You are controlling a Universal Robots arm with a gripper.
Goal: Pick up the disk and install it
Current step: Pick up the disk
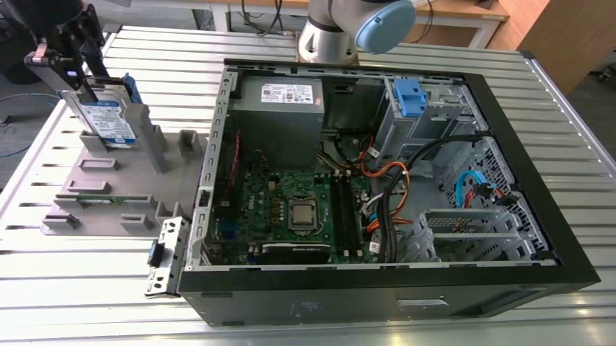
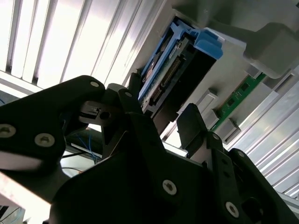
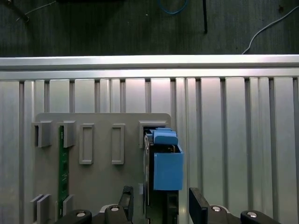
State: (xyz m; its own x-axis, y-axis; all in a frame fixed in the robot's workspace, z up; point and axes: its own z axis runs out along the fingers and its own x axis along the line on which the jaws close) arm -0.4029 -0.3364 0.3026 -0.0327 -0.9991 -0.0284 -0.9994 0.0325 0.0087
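Here, the hard disk (image 1: 108, 121) stands on edge in a slot of the grey fixture plate (image 1: 106, 184), at the exterior view's left of the open computer case (image 1: 385, 295) on the slatted aluminium surface (image 1: 77, 288). The gripper (image 1: 85, 85) hangs over the disk's upper end. In both wrist views its fingers (image 3: 198, 210) (image 2: 191, 126) are spread wide, one on either side of the blue-railed disk, with gaps showing. A green memory stick (image 3: 62, 172) sits in the same plate.

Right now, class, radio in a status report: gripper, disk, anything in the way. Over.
Gripper open, astride the disk at its upper end. Disk upright in grey fixture slot, not lifted. Slot walls flank it closely.
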